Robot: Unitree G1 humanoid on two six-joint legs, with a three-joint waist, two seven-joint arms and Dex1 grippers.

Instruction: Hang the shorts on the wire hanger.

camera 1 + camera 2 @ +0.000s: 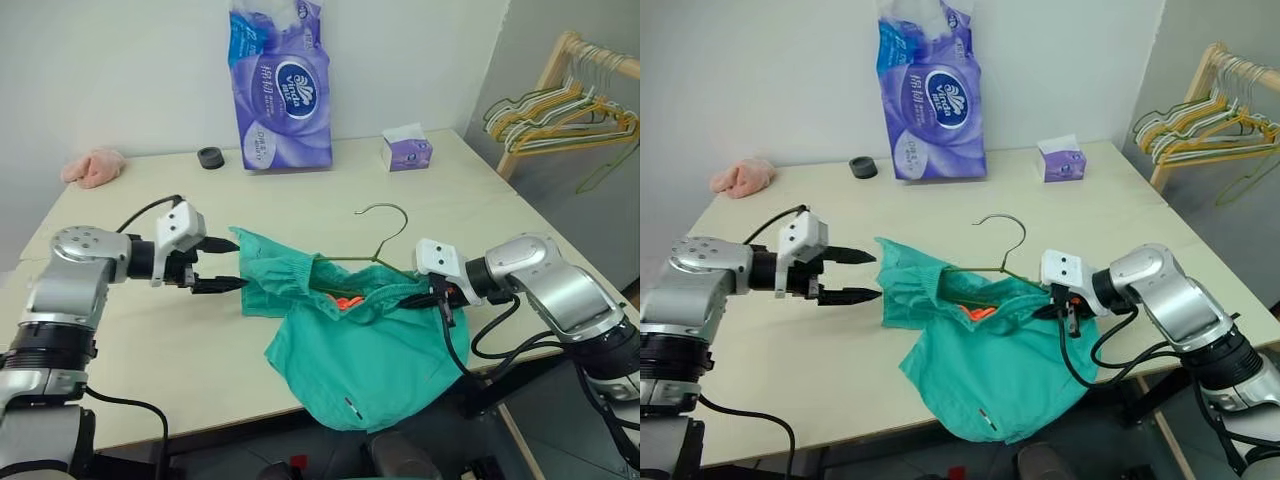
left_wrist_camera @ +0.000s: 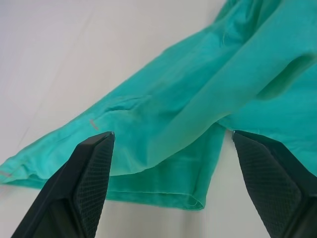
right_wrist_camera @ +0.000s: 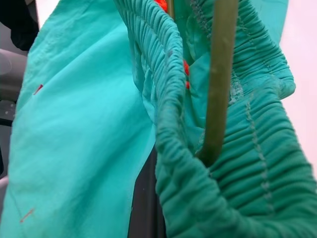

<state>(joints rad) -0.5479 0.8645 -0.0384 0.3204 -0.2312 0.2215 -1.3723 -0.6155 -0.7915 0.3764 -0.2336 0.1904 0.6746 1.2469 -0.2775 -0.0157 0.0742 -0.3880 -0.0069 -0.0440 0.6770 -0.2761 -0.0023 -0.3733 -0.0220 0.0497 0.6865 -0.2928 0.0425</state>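
Head views, table scene. I see the shorts (image 1: 350, 350), teal-green, lying at lower centre of the frame, with one leg draped over the near edge of the table (image 1: 120, 330) and the gathered waistband bunched toward centre. An orange tag (image 1: 345, 299) shows inside the waistband opening. The wire hanger (image 1: 385, 235) sits at centre frame: its curved hook rises free above the cloth, while its lower wire runs into the waistband and is hidden there.

My left gripper (image 1: 225, 264) is at centre left, its two black fingers spread wide apart and holding nothing; the fingertips sit just beside the left edge of the shorts, and I cannot tell whether they touch. In the left wrist view both fingers (image 2: 91, 173) frame a hem of the teal fabric lying flat on the pale tabletop.

My right gripper (image 1: 432, 297) is at centre right, clenched on the right end of the waistband. The right wrist view shows the elastic gathers wrapped over an olive wire of the hanger at close range; whether the wire itself is pinched in the grip I cannot tell.

Background: a purple tissue pack (image 1: 280, 85) stands at upper centre, a small tissue box (image 1: 406, 150) to its right, a black ring (image 1: 210, 157) to its left, a pink cloth (image 1: 93, 166) at upper left, and a wooden rack of hangers (image 1: 570, 110) at upper right.
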